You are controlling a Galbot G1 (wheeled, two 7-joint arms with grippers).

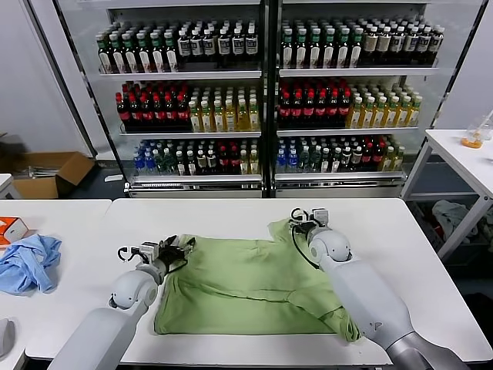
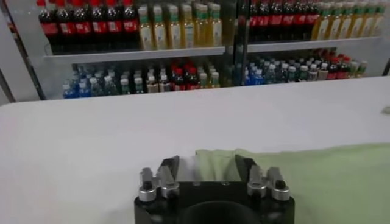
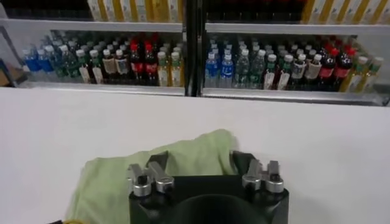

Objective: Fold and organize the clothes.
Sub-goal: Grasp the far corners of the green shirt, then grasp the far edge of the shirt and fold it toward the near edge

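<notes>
You had the light green shirt [image 1: 246,289] lying partly folded in the lower middle of the head view, on the white table [image 1: 385,231]. Its far edge reached up toward the frame's centre, and its near right corner ran under the right arm.

Your left gripper [image 1: 179,250] sat at the shirt's left edge, left of centre in the frame. In the left wrist view the fingers [image 2: 169,167] stood apart, with a corner of the green cloth showing between them [image 2: 207,170]. They had not yet pinched that cloth.

Your right gripper [image 1: 303,221] was at the shirt's far right corner, just right of centre in the head view. In the right wrist view its fingers [image 3: 159,161] also stood apart, over a raised lump of the fabric [image 3: 201,151]; they had not yet gripped it either.

A light blue cloth [image 1: 29,262] lay crumpled at the left edge of the head view, well apart from the shirt. Shelves of bottles [image 1: 262,100] filled the upper half.
</notes>
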